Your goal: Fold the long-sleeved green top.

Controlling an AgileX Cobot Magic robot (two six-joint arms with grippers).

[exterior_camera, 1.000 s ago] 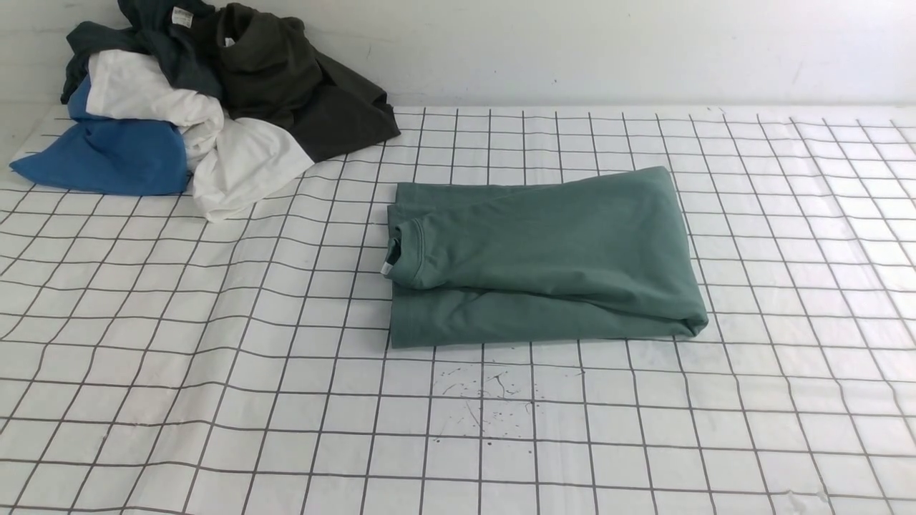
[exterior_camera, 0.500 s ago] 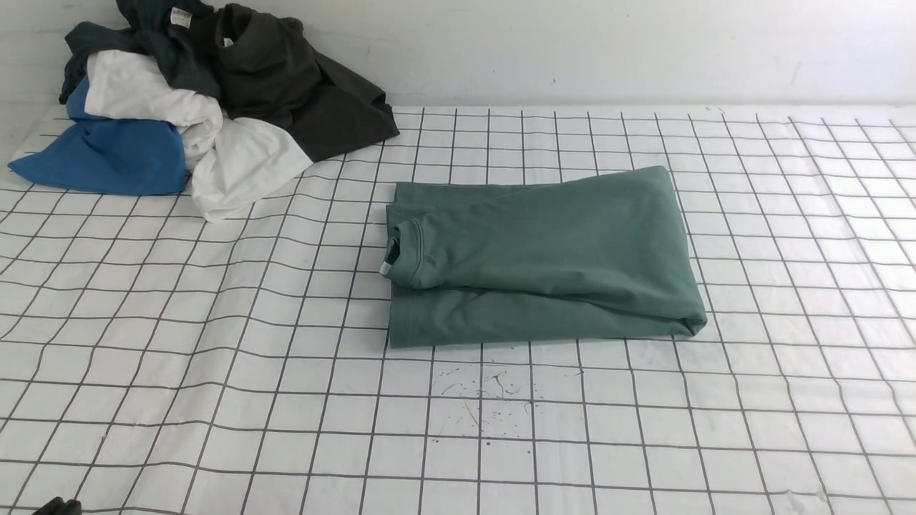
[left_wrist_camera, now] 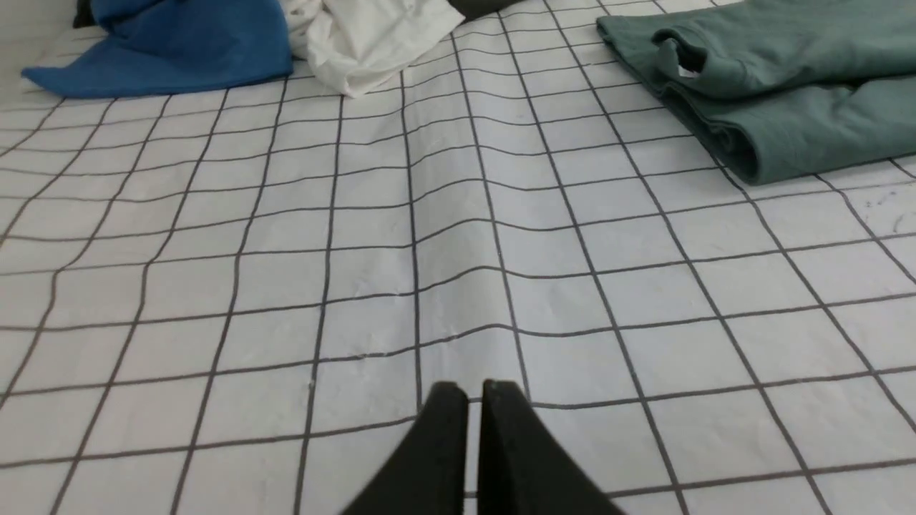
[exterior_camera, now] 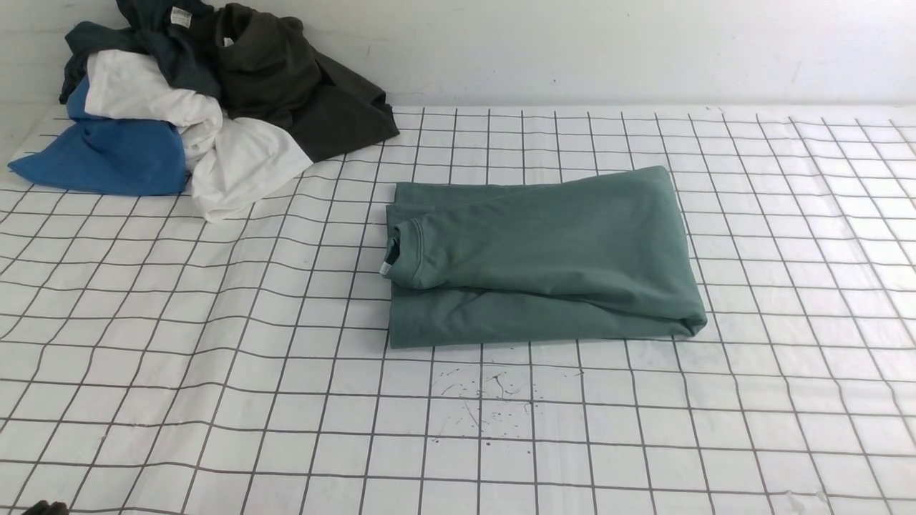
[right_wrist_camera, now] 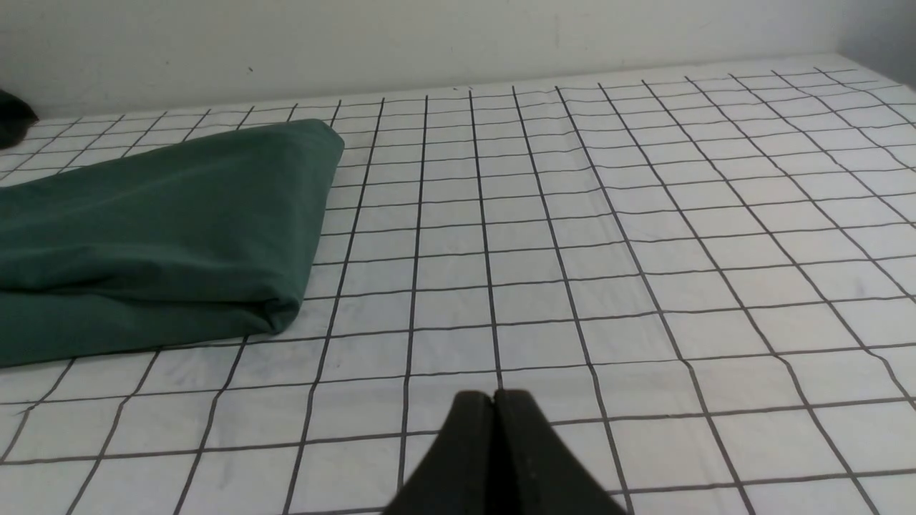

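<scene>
The folded sage-green cotton long-sleeved top (exterior_camera: 544, 257) lies well ahead of both black grippers, left (left_wrist_camera: 474, 390) and right (right_wrist_camera: 494, 398), jaws pressed together, empty.

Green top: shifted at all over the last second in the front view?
No. The green long-sleeved top keeps the same place against the grid lines and the ink specks in front of it.

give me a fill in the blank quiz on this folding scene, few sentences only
1. The green long-sleeved top lies ____ on the gridded table cover.
2. The left hand is shut and holds ____.
3. The pile of clothes sits at the table's far ____ corner.
4. The blue garment lies beside a ____ one.

Missing words: folded; nothing; left; white
</scene>
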